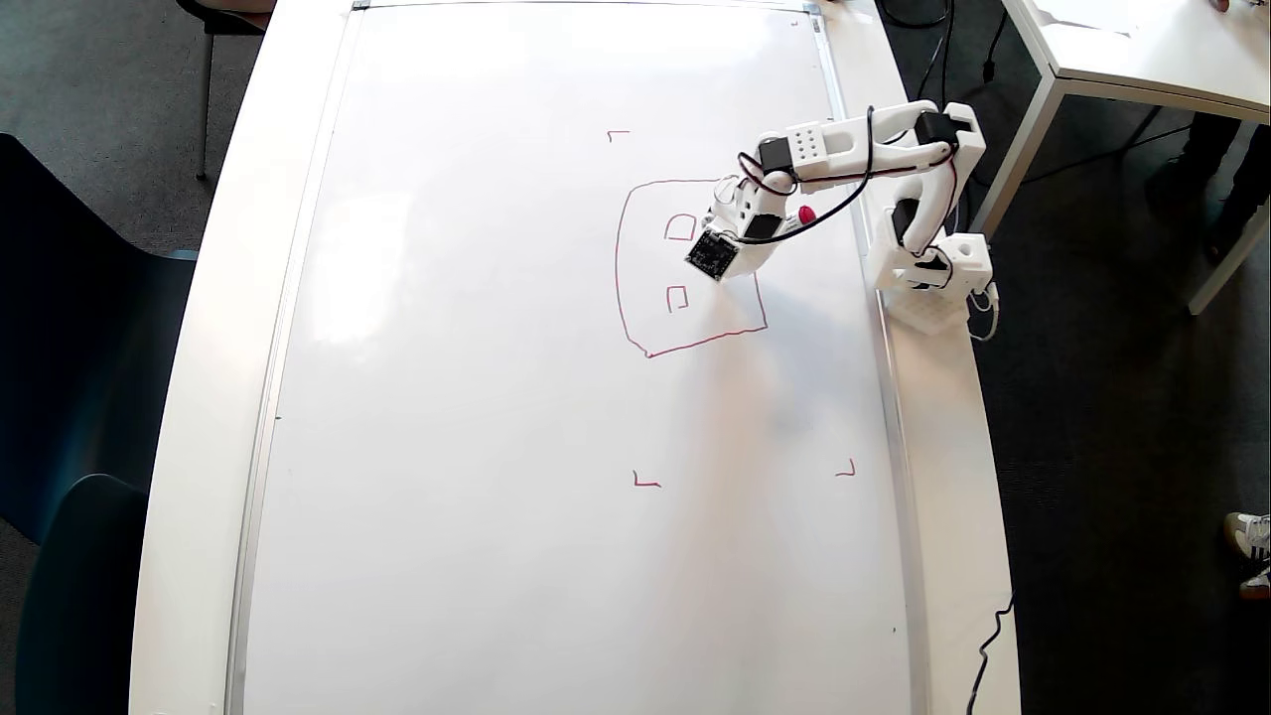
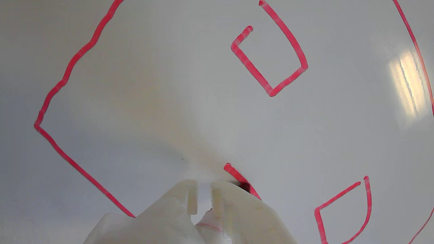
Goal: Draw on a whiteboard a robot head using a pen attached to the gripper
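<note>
The whiteboard covers most of the table. The robot head is a thin red wobbly outline with two small squares inside. My white gripper hovers over the outline's right part, with the pen's red cap sticking out behind it. In the wrist view the gripper is shut on the pen, only a narrow slit between its fingers. The dark tip touches the board at the end of a short red stroke. The outline and both small squares show ahead.
Small red corner marks sit on the board around the drawing. The arm's white base stands on the table's right rim. A second white table is at top right, dark chairs at left, a black cable at lower right.
</note>
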